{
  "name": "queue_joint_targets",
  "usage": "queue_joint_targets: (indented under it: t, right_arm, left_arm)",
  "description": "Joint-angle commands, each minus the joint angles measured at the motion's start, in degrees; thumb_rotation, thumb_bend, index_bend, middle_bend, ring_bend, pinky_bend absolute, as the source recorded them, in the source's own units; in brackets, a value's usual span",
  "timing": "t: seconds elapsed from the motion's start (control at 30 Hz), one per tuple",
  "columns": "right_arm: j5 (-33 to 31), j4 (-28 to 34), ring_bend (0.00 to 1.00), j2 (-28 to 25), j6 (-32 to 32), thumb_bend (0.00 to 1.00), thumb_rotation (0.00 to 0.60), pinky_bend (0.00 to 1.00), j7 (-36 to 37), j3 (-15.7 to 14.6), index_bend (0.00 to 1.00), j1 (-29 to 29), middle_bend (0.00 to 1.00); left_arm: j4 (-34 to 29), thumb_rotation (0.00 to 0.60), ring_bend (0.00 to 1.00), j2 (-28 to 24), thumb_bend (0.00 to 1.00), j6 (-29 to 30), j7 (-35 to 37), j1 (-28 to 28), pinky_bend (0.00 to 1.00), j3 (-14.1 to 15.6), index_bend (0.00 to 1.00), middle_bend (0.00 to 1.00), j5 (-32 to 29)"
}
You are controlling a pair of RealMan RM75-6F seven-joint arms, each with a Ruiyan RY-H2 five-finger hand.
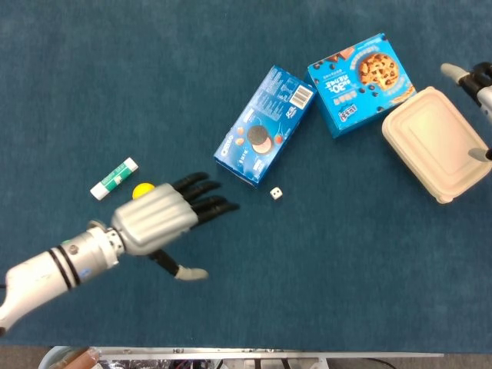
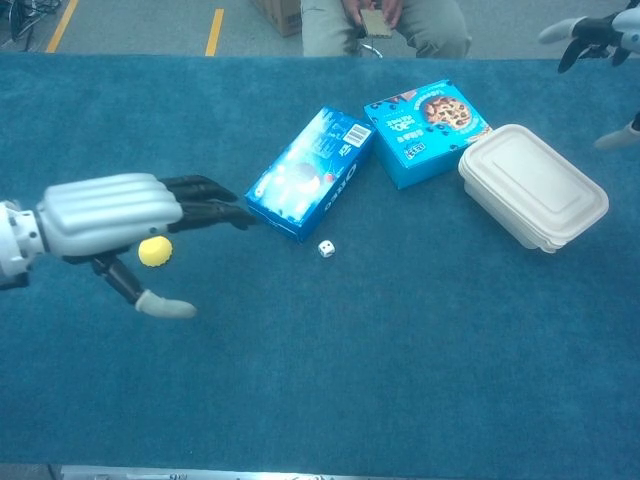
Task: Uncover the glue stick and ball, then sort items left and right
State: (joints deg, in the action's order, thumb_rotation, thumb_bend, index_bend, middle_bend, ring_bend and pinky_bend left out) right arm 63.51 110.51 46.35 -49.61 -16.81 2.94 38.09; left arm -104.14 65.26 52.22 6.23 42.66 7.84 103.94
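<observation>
A green and white glue stick (image 1: pixel 114 177) lies on the blue cloth at the left. The yellow ball (image 1: pixel 141 189) sits just right of it, partly hidden behind my left hand (image 1: pixel 165 217) in the head view; the chest view shows the ball (image 2: pixel 153 250) under that hand. My left hand (image 2: pixel 120 215) hovers open above the table, fingers stretched toward the Oreo box (image 1: pixel 265 124), holding nothing. My right hand (image 1: pixel 477 84) shows at the far right edge by the beige lidded container (image 1: pixel 437 142), fingers spread, holding nothing.
A blue cookie box (image 1: pixel 361 81) lies against the Oreo box at the upper right. A small white die (image 1: pixel 275 194) sits below the Oreo box. A seated person (image 2: pixel 385 25) is beyond the table's far edge.
</observation>
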Motion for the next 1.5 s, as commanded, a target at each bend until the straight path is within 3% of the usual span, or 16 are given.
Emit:
queue_joint_targets:
  t: [0.03,0.27,0.6,0.83,1.1,1.5]
  right_arm:
    - [0.51,0.33,0.15,-0.11,-0.53,0.01,0.6,0.28,0.26,0.22,0.09,-0.43,0.27]
    - [1.85,1.07,0.15,-0.04,-0.39,0.01,0.6,0.28,0.2,0.3,0.09,-0.81,0.27]
    - [1.67,1.48,0.15,2.01,3.0,0.01,0.6,0.28,-2.54,0.12,0.09,1.12,0.27]
    - [0.31,2.08,0.15,5.93,9.32,0.02,0.6,0.28,-7.64,-0.46,0.09,6.22,0.27]
    - [-6.14,2.18,0.15,11.41,17.03,0.13,0.6,0.28,-11.27,-1.49,0.09,14.08,0.27]
    - [-19.89,0.67,0.15,22.73,15.56,0.17,0.6,0.28,-21.72,-7.97,0.07,26.69,0.27]
  left_arm:
    - [1.07,0.234,0.01,2.1,0.17,0.36,1.68,1.18,0.04,-0.52,0.21,0.14,1.17]
    - [3.95,0.242,0.01,5.7,0.17,-0.55,4.01,3.25,0.04,-0.82,0.21,0.14,2.01]
    - [7.48,0.234,0.0,8.89,0.17,-3.92,3.17,4.03,0.04,-0.69,0.2,0.16,-2.04]
    - [6.26,0.225,0.0,5.4,0.17,-3.03,0.24,2.25,0.04,0.14,0.2,0.16,-4.91]
    - [3.52,0.225,0.0,-1.18,0.17,1.51,-3.48,-2.38,0.04,1.98,0.21,0.16,-7.39]
    - [1.4,0.226,0.0,-5.91,0.17,7.28,-4.79,-7.29,0.04,2.82,0.22,0.17,-7.04]
